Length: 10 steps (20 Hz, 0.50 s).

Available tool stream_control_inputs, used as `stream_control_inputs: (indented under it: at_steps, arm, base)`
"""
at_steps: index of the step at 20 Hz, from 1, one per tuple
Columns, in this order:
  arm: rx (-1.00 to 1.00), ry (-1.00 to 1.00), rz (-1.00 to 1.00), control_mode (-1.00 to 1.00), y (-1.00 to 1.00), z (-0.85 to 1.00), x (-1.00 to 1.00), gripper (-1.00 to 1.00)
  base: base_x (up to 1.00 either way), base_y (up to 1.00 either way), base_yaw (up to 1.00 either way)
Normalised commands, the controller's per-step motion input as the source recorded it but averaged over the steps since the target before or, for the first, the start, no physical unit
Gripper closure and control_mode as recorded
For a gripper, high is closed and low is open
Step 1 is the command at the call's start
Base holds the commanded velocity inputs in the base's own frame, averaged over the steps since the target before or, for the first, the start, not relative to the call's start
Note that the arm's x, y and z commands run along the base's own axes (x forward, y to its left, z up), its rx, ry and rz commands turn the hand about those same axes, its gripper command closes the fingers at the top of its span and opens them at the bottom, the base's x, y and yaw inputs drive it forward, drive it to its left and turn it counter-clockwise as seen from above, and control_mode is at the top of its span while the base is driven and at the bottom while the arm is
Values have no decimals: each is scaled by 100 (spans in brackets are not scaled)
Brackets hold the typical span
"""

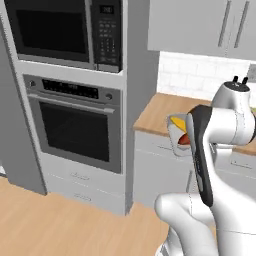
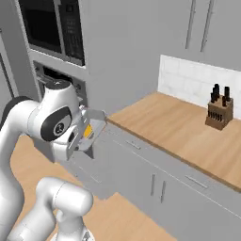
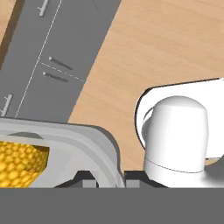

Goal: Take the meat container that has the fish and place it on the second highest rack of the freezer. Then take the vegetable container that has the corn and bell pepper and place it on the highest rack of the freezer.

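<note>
Even, diffuse rendered light, bright and flat, with no glare. The arm [image 1: 220, 150] shows soft shading. Edges look slightly jagged and low-resolution; nothing is blurred or distorted.

Matt light-brown wooden countertop [image 2: 179, 124], fine grain seen. Smooth matt grey cabinet fronts [image 2: 155, 181] with thin brushed-metal bar handles [image 2: 194, 181]. Built-in oven [image 1: 76, 127] at 9 o'clock in left base view: satin steel frame, glossy black glass door. Pale grey translucent plastic tray [image 3: 83, 146], smooth rim. Yellow corn cob [image 3: 19, 164], pebbled rough surface. White tiled backsplash [image 2: 197, 80], slightly glossy. Wooden knife block [image 2: 219, 113], matt.
</note>
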Motion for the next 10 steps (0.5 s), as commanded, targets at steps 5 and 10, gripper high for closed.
stream_control_inputs:
  at_steps: [5, 10]
  arm:
    - [0, 0, 0, 100, 0, 0, 0, 100]
    - [0, 0, 0, 100, 0, 0, 0, 100]
  base:
    - [-13, 19, 97]
    - [25, 11, 73]
